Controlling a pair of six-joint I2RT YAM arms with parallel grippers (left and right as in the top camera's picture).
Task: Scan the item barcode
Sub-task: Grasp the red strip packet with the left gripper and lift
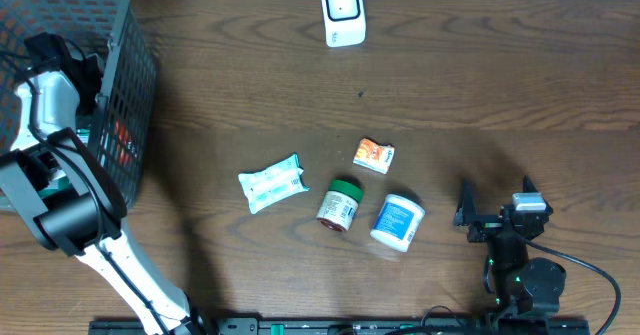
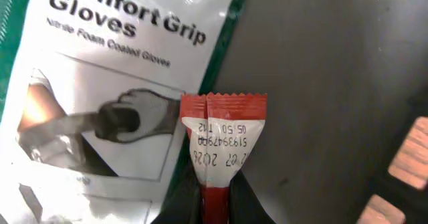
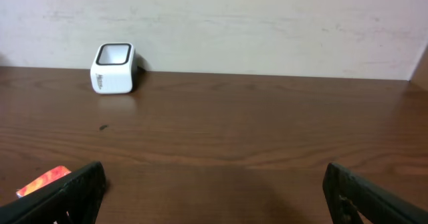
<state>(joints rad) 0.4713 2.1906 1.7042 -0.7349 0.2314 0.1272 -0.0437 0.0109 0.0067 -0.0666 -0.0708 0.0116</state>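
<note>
From above, the left arm (image 1: 60, 210) is seen reaching into the grey basket (image 1: 135, 75), and its hand cannot be made out there. The right gripper (image 1: 497, 207) is seen with its fingers spread wide and nothing between them. To its left, a white tub (image 1: 398, 222), a green-lidded jar (image 1: 340, 205), a blue and white packet (image 1: 272, 183) and an orange packet (image 1: 374, 155) are laid on the table (image 1: 500, 85). The white scanner (image 1: 343, 13) is stood far ahead, well apart from both hands.

From the left wrist, the left gripper (image 2: 215, 200) is seen pinched tight on the bottom end of a red sachet (image 2: 224, 137). The sachet is held upright between the dark fingers (image 2: 177, 207), and numbers are printed on its white patch. A pack of gloves (image 2: 100, 83) is seen behind it, to the left.

From the right wrist, the wide fingers (image 3: 60, 197) are seen low at both sides, with bare table between them. The scanner (image 3: 114, 67) is stood ahead and to the left. The orange packet (image 3: 43, 180) is laid just beside the left finger.
</note>
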